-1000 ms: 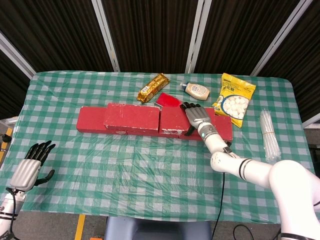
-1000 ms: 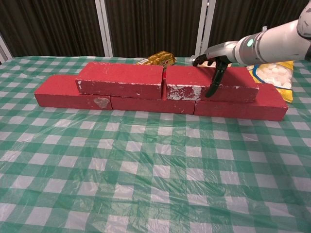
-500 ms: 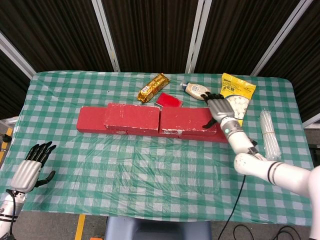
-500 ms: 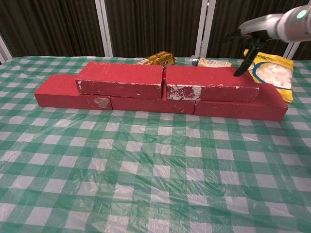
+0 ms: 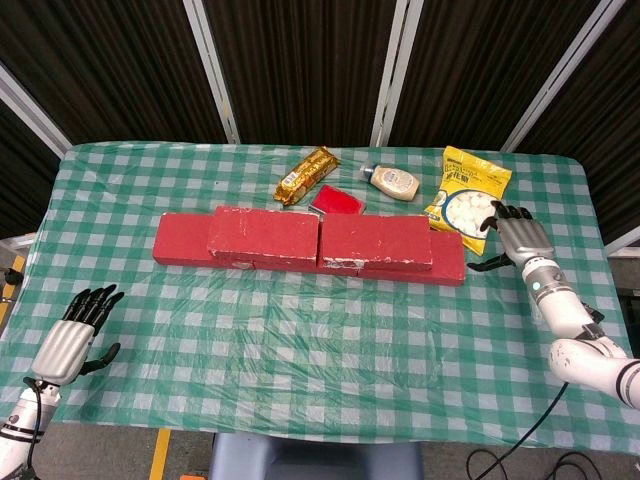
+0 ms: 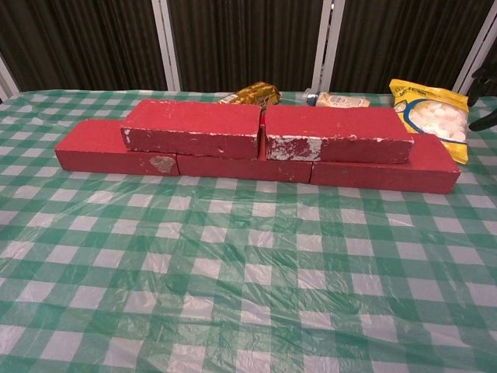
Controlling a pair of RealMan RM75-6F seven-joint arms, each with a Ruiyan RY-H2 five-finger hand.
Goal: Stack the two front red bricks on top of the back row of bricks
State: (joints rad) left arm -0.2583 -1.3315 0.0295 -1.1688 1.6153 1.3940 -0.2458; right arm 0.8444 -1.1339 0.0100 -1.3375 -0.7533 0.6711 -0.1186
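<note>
Two red bricks lie end to end on top of the lower row: the left top brick [image 5: 263, 236] [image 6: 192, 128] and the right top brick [image 5: 377, 242] [image 6: 335, 134]. The lower row [image 5: 180, 240] [image 6: 93, 146] sticks out at both ends beneath them. My right hand [image 5: 518, 240] hovers open to the right of the bricks, fingers spread, touching nothing; only its dark fingertips [image 6: 489, 75] show at the chest view's right edge. My left hand [image 5: 72, 335] hovers open near the table's front left corner, far from the bricks.
Behind the bricks lie a gold snack bar [image 5: 307, 174], a small red packet [image 5: 337, 202], a sauce bottle [image 5: 393, 181] and a yellow bag of white sweets [image 5: 468, 196] [image 6: 435, 114]. A bundle of clear straws [image 5: 536, 258] lies at the right. Green checked cloth [image 5: 300, 330] covers the table.
My right hand has lifted off the right top brick and drawn back to the right, past the bricks' end. The brick stays in place. My left hand has barely shifted.
</note>
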